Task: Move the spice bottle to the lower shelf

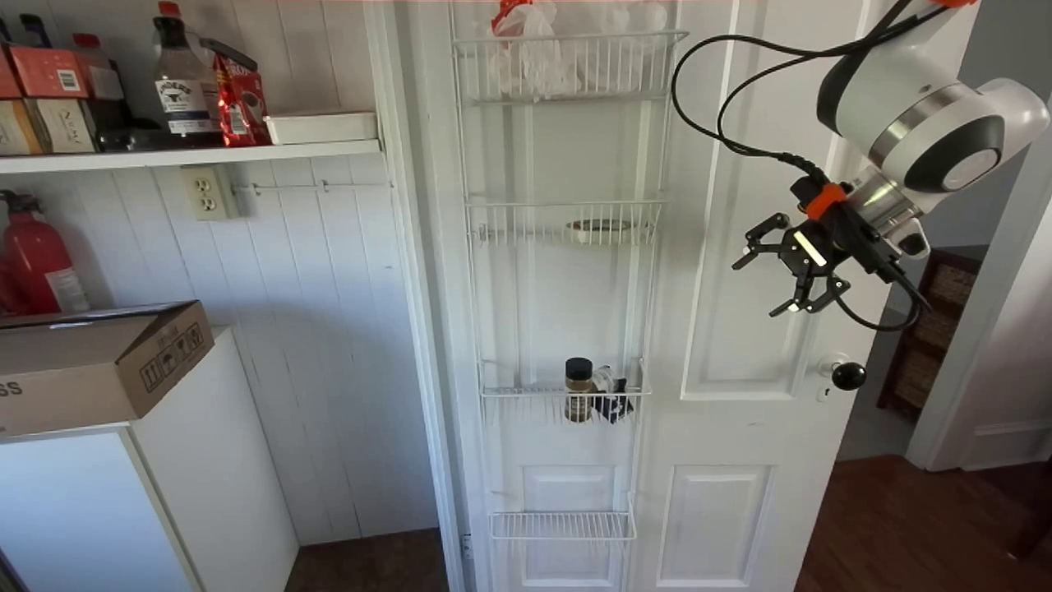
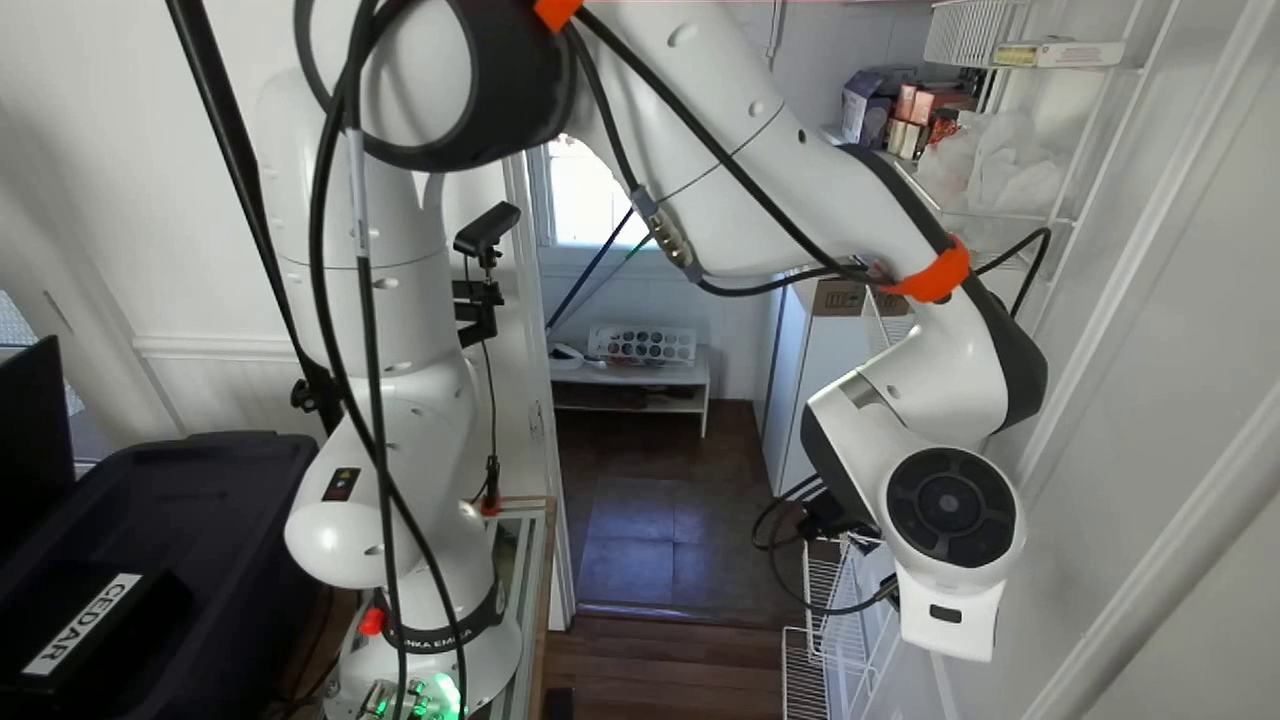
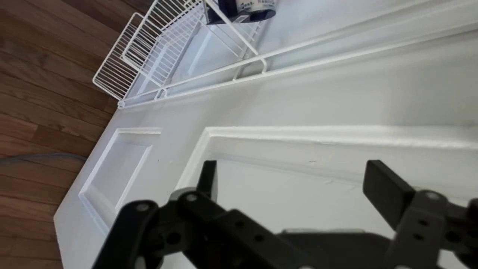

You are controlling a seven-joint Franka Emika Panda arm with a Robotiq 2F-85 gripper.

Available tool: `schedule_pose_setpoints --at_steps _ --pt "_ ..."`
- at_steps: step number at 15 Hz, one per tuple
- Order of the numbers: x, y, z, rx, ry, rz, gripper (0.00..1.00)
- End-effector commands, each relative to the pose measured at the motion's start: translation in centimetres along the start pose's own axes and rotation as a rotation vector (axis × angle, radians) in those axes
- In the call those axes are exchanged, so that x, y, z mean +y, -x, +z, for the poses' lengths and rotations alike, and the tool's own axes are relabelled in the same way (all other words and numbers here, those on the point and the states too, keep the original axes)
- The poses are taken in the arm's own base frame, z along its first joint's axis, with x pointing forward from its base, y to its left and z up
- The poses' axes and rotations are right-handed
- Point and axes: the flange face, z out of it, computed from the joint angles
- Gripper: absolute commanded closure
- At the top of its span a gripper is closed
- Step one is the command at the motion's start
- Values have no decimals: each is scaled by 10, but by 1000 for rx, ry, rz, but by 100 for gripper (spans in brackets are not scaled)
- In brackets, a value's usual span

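The spice bottle (image 1: 579, 386), black-capped with a brownish body, stands upright toward the right of the lower shelf (image 1: 522, 394), the third white wire tier from the top. A small black-and-white packet (image 1: 612, 396) is right beside it. My gripper (image 1: 757, 288) is open and empty, in front of the door, up and right of the bottle and well apart from it. In the wrist view the open fingers (image 3: 289, 186) have only door panel between them. A dark thing with a white label (image 3: 255, 5) is cut off at the top edge there; the bottle cannot be made out.
The wire rack's second tier holds a round tin (image 1: 602, 230), and its top tier holds plastic bags (image 1: 559, 57). A fourth tier (image 1: 563, 526) is below. A black door knob (image 1: 848, 376) sticks out below my gripper. A cardboard box (image 1: 99, 362) stands at the left.
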Motion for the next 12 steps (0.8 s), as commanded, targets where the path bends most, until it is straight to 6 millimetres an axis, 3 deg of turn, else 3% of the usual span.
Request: schedule_pose_setpoints --at_steps 1,12 --pt "2 2 -25 -24 49 -70 0" --pt "-4 -1 -76 -28 137 -208 0"
